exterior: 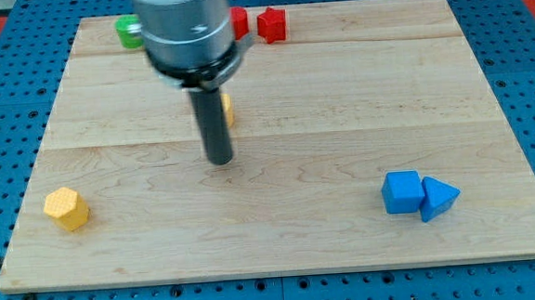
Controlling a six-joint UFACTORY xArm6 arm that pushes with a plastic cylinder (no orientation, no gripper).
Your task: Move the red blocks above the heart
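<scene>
Moving mid-board: my tip (220,159), lower end of the straight dark rod, touching no block and well apart from the red ones. No gripper on this rig, so nothing clenched or released; only a bare rod for pushing. Directly behind the rod, a small yellow block (228,110), mostly hidden; probably the heart named in the task, though shape not readable from here. Up at the view's top edge of the pale wooden board (340,118): a red block of roughly star-like shape (272,25), and just to its left a second red block (239,21), half covered by the grey arm housing (186,29), shape unclear. Both reds already toward the top of the view relative to the yellow block, but offset to the right; likely still needing a nudge leftward to sit squarely above it. Left of the housing, a green block (129,32), partly hidden, also hugging the top edge. Little room behind the reds: any push toward the top risks tipping them off the board, so sideways pushing along the edge judged safer. Wide open wood across the middle and right. Bottom left, a yellow hexagonal block (66,209); bottom right, a blue cube-like block (402,193) touching a blue triangular block (437,198), all well clear of the working area.
</scene>
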